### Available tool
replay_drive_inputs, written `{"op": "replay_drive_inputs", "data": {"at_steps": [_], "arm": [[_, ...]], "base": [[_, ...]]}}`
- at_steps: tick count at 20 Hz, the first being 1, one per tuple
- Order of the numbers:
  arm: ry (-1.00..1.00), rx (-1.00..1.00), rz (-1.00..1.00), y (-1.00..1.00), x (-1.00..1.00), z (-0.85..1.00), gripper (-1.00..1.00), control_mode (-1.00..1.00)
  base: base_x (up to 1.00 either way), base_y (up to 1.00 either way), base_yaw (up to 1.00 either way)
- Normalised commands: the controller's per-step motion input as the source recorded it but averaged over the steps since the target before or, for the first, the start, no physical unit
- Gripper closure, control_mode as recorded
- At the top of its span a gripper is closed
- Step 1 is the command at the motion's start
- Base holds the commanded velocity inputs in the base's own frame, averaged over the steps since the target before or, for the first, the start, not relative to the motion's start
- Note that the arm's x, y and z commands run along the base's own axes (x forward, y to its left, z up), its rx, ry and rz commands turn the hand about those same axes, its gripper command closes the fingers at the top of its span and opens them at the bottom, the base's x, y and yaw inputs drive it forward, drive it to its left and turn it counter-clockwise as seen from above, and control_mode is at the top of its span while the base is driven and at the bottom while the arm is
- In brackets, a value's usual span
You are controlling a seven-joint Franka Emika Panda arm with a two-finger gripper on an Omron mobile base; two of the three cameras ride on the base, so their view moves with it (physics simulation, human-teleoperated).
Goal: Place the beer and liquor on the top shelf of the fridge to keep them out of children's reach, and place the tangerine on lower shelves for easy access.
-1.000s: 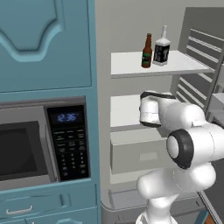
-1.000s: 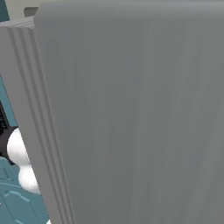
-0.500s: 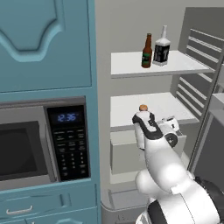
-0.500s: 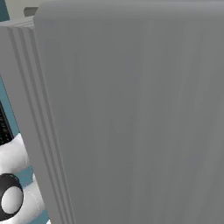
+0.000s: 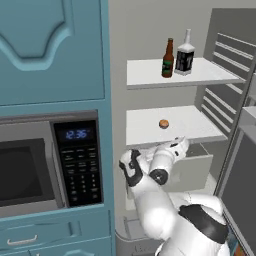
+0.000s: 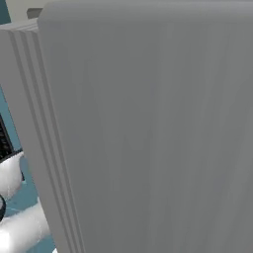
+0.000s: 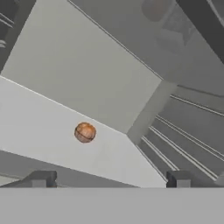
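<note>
Nearest the base, the white arm folds low in front of the open fridge (image 5: 165, 35), its forearm angled up toward the front edge of the lower shelf (image 5: 145, 131). The gripper (image 7: 109, 178) faces into the compartment; in the hand view both dark finger tips stand wide apart with nothing between them, so the jaws are released and empty.

Just below that shelf sits the white drawer box (image 5: 192, 170), closed; contents cannot be seen.

On the lower shelf lies the tangerine (image 5: 163, 124), a small round orange-tan fruit, alone, set back from the front edge and apart from the gripper. The hand view shows it resting on the white slab with faint darker segment lines.

Farther up, the top shelf (image 5: 145, 75) carries two upright bottles near its front right: the beer (image 5: 168, 59), slim dark brown with a green body label, and just beside it to the right the liquor (image 5: 185, 55), clear and squarish with a black label.

In the right base view the grey fridge door (image 6: 148, 128) stands close before the camera.
</note>
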Motion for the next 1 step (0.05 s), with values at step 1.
{"op": "replay_drive_inputs", "data": {"at_steps": [1], "arm": [[0.29,0.0,0.0,-0.18,-0.67,1.0,-1.0,-1.0]], "base": [[0.0,0.0,0.0]]}}
